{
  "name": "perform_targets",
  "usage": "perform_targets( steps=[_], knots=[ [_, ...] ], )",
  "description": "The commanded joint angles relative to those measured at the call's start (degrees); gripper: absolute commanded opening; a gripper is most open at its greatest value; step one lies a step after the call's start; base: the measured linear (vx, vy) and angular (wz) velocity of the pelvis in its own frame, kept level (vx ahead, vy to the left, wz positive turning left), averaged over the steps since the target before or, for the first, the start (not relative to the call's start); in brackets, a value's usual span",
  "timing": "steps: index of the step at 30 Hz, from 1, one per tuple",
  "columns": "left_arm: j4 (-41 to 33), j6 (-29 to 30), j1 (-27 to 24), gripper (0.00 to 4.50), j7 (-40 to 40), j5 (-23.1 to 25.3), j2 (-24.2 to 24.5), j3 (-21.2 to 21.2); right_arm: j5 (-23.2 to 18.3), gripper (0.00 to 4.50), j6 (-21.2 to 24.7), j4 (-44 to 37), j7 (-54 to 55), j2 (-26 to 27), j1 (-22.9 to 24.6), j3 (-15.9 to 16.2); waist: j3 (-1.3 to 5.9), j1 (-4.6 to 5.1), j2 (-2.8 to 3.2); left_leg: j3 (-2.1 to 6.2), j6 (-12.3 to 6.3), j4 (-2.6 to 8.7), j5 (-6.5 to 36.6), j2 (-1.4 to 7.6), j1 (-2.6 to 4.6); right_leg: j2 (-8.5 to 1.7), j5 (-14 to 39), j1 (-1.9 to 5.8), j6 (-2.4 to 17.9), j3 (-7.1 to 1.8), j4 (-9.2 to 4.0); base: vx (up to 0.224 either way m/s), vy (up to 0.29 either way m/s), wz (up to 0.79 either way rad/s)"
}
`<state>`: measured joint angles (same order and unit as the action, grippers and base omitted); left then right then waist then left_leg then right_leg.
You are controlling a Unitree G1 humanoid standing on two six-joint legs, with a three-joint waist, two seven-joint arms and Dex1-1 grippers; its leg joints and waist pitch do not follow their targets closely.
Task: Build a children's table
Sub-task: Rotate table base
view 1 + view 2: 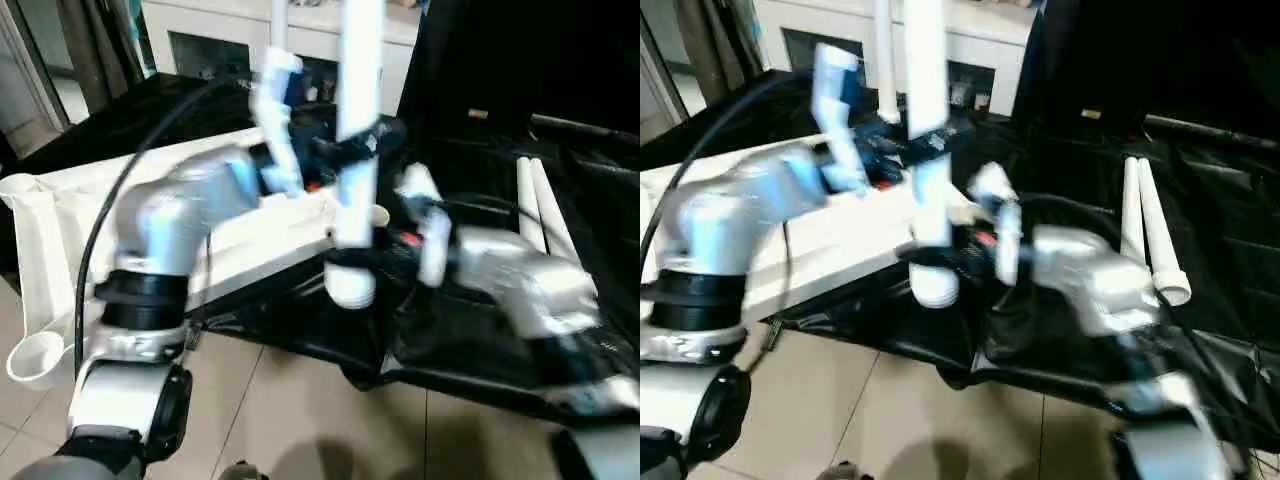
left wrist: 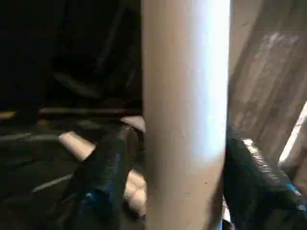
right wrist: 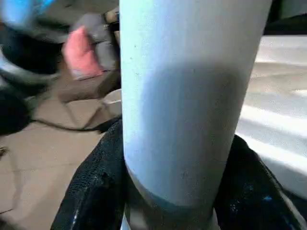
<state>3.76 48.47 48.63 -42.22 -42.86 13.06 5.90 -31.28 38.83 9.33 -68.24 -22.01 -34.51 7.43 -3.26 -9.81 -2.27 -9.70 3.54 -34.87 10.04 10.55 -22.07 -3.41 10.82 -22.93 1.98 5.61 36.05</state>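
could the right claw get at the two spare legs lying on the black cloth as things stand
Probably not yet: the right claw is closed around the upright leg. The spare legs lie uncovered on the robot's right.

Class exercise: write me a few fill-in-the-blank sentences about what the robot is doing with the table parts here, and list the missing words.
1. The long white tapered tube leg is held ____ between both grippers.
2. The left gripper grips it ____ the right gripper.
3. ____ spare white tube legs lie on the black cloth.
4. The white plastic tabletop lies on the robot's ____ side.

Missing words: upright; above; Two; left
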Motion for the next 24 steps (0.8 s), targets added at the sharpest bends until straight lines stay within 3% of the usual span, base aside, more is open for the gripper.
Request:
perform_targets(
  steps=[1, 8, 13, 17, 24],
  knots=[
    [-2.0, 1.1, -1.5, 3.02, -4.2, -3.3, 0.6, 0.7, -2.4, 1.91, 2.0, -2.5, -3.1, -1.3, 0.4, -0.8, 4.18, -0.11, 0.63, 1.18, -0.38, 3.82, 8.4, 3.07, 0.9, -5.76, 8.2, 3.61, 9.6, -3.56, -4.25, 0.0, 0.0, 0.0],
    [-3.7, 1.2, -2.6, 2.25, -5.8, -2.6, 1.6, -2.2, -3.2, 1.91, 3.4, -4.0, -5.1, -3.2, 1.2, 0.5, 4.08, -0.15, 0.77, 1.24, 0.62, 4.0, 10.2, 3.21, 1.22, -5.75, 12.9, 3.28, 8.2, -3.6, -4.72, 0.0, 0.0, 0.0],
    [-4.4, 1.1, -2.8, 1.92, -4.9, -0.9, 1.0, -4.7, -2.5, 1.91, 3.8, -4.2, -5.1, -3.7, 1.3, 1.2, 4.18, -0.4, 0.63, 1.27, 0.7, 3.93, 9.2, 3.18, 1.02, -5.79, 11.9, 3.45, 7.9, -3.62, -4.56, 0.0, 0.0, 0.0],
    [-5.6, 2.2, -3.5, 1.83, -4.4, -1.9, 0.2, -5.2, -1.9, 1.91, 3.5, -4.0, -4.8, -3.7, 1.2, 1.7, 4.26, -0.34, 0.48, 1.22, 0.45, 3.8, 8.0, 3.16, 0.88, -5.77, 10.1, 3.49, 8.5, -3.6, -4.27, 0.0, 0.0, 0.0],
    [-4.6, 2.9, -3.1, 1.8, -0.8, -2.1, -0.6, -3.7, -1.2, 1.91, 3.0, -3.8, -4.5, -3.7, 0.8, 2.5, 4.2, -0.39, 0.37, 1.17, 0.17, 3.75, 8.2, 3.11, 0.91, -5.73, 11.3, 3.43, 8.2, -3.56, -4.48, 0.0, 0.0, 0.0]
  ],
)
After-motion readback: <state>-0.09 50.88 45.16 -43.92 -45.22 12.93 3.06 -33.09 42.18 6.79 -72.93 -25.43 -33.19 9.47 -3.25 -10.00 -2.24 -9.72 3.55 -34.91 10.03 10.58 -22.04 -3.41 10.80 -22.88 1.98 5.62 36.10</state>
